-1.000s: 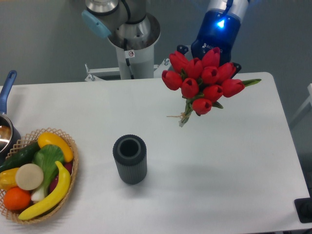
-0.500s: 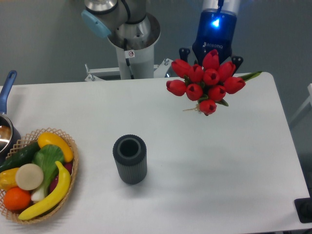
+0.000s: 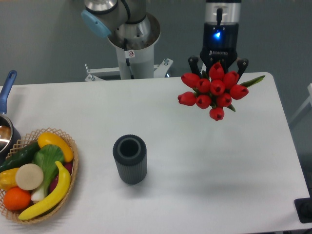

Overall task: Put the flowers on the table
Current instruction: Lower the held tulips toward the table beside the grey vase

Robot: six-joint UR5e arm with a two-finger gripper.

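While the arm hangs over the far right part of the table (image 3: 195, 161), its pincer (image 3: 218, 63) points down with one dark finger (image 3: 194, 63) showing on each side of the flowers (image 3: 213, 91) and pinching the bunch between them. The red blooms face the camera in a tight cluster, so the stems are hidden behind them; one green leaf tip (image 3: 254, 81) sticks out to the right. The bunch is held up near the back edge of the white top, and whether any part of it touches the surface cannot be told from this view. A blue light glows on the black wrist above the fingers. Well apart, toward the middle of the table, a dark ribbed vase (image 3: 129, 159) stands upright with its mouth open. At the left edge sits a woven basket (image 3: 68, 168) holding a banana, an orange and other produce, and beside it a pot with a blue handle (image 3: 8, 84).
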